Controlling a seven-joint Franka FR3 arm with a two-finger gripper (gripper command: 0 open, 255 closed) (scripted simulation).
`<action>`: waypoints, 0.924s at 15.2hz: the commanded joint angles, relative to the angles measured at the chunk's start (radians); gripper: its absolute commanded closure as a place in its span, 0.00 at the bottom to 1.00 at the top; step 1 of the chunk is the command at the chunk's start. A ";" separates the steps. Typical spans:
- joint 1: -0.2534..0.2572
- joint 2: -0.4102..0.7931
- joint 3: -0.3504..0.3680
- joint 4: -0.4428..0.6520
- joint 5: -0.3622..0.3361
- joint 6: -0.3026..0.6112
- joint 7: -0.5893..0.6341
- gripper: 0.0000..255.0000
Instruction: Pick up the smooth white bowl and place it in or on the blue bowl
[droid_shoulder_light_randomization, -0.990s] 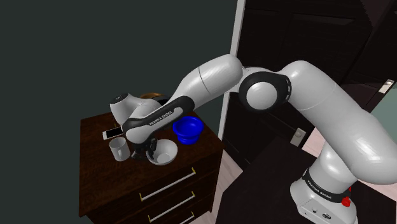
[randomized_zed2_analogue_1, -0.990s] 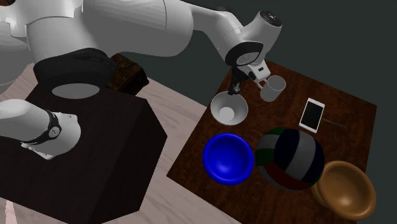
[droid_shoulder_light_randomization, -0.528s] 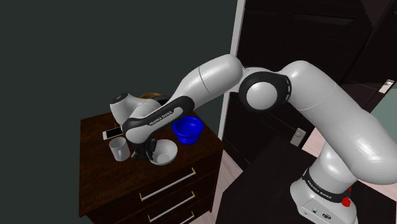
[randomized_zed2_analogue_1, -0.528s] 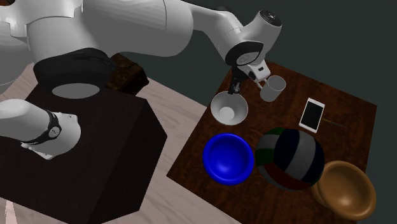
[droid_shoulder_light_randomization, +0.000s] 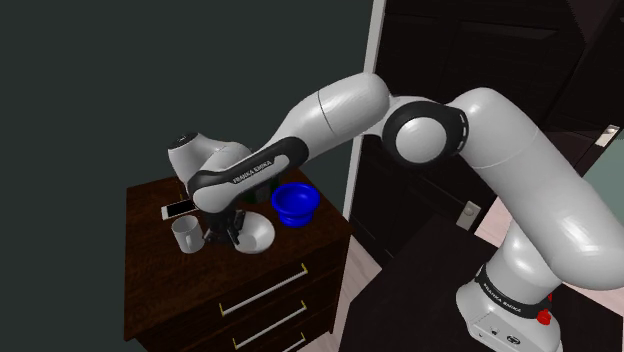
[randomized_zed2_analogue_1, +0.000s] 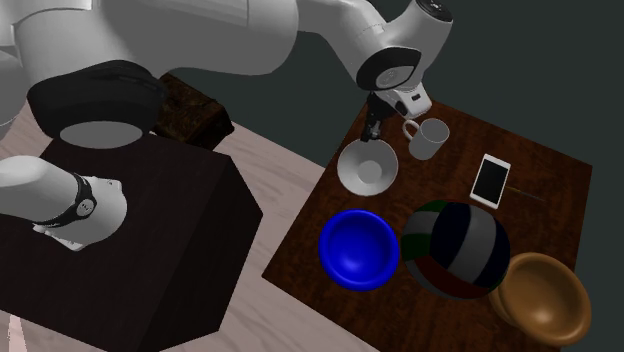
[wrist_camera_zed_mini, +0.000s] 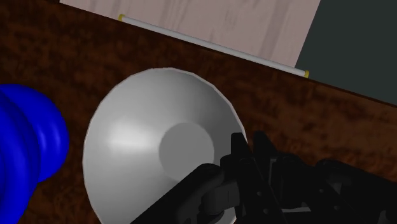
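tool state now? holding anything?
tool: closed on the rim of the white bowl, one finger inside, one outside.

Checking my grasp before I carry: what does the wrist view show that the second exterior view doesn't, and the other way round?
The wrist view adds the close look: the gripper clasping the white bowl at its rim, and a pale drawer handle past the dresser's edge. The second exterior view adds the mug, phone, striped ball and brown bowl on the dresser top, plus the dark stand. Both show the white bowl in the gripper and the blue bowl near it.
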 joint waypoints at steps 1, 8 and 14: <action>-0.001 -0.015 0.003 0.002 0.003 -0.017 -0.001 1.00; -0.005 -0.065 0.012 0.011 0.014 -0.075 -0.007 1.00; -0.006 -0.101 0.019 0.030 0.023 -0.129 -0.013 1.00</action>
